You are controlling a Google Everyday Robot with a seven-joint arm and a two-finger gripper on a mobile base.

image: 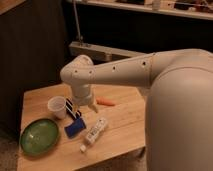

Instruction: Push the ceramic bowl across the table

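The ceramic bowl (39, 136) is a wide, shallow green dish with a darker rim, resting at the front left corner of the light wooden table (122, 120). My white arm reaches in from the right over the table. The gripper (75, 110) hangs below the wrist near the table's middle left, right beside a small white cup (57, 106). It is up and to the right of the bowl, and apart from it.
A blue sponge-like block (75, 128) lies just right of the bowl. A white oblong object (95, 132) lies beside it toward the front. An orange carrot (105, 102) lies behind the gripper. Dark shelving and a wall stand behind the table.
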